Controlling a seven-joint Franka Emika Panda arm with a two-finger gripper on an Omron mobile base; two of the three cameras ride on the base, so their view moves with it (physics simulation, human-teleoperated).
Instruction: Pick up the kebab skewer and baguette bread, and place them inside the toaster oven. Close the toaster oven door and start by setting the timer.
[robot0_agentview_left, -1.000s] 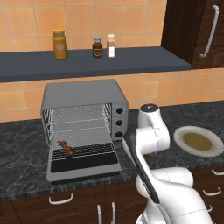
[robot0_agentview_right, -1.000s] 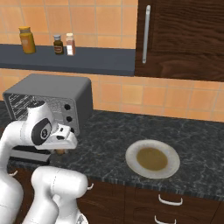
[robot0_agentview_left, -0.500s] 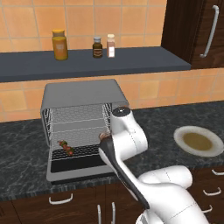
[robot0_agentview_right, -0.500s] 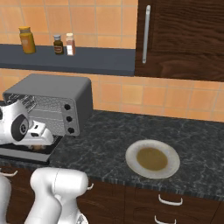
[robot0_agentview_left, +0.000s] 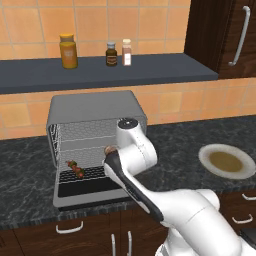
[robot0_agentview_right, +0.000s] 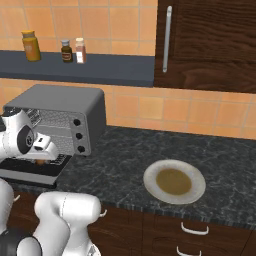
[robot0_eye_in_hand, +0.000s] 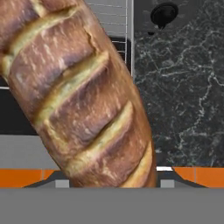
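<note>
The toaster oven (robot0_agentview_left: 95, 145) is standing open, with the kebab skewer (robot0_agentview_left: 76, 168) lying near its rack's left edge. The gripper (robot0_agentview_left: 110, 152) is grasping the baguette bread (robot0_eye_in_hand: 83, 96), now moved in front of the oven opening.

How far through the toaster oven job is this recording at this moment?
Done: the kebab skewer lies on the rack inside the toaster oven. In hand: the gripper holds the baguette bread at the oven's open front. Left: set the bread inside, close the door, turn the timer.
</note>
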